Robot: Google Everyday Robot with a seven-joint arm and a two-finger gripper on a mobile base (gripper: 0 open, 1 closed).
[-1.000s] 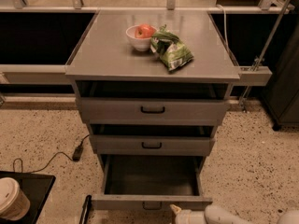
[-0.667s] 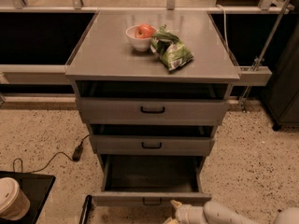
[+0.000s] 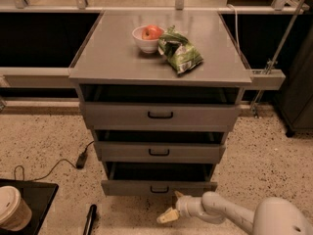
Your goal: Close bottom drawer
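The bottom drawer [image 3: 159,186] is the lowest of three grey drawers in a metal cabinet [image 3: 98,58]. It has a flat front with a small black handle. It stands out a little from the cabinet, and a dark strip of its interior shows above the front. My gripper [image 3: 171,206] is low on the floor side, just below and right of the drawer's handle. Its pale fingers [image 3: 166,216] are spread and hold nothing. The white arm [image 3: 230,212] comes in from the lower right.
The two upper drawers [image 3: 160,115] also stand slightly open. A white bowl with an apple [image 3: 147,37] and a green chip bag [image 3: 180,52] lie on the cabinet top. A cable and plug [image 3: 81,159] lie on the floor at left, and a paper cup [image 3: 13,209] stands on a black tray at lower left.
The bottom drawer has slid in most of the way; its front was far out before. My gripper has followed it towards the cabinet.
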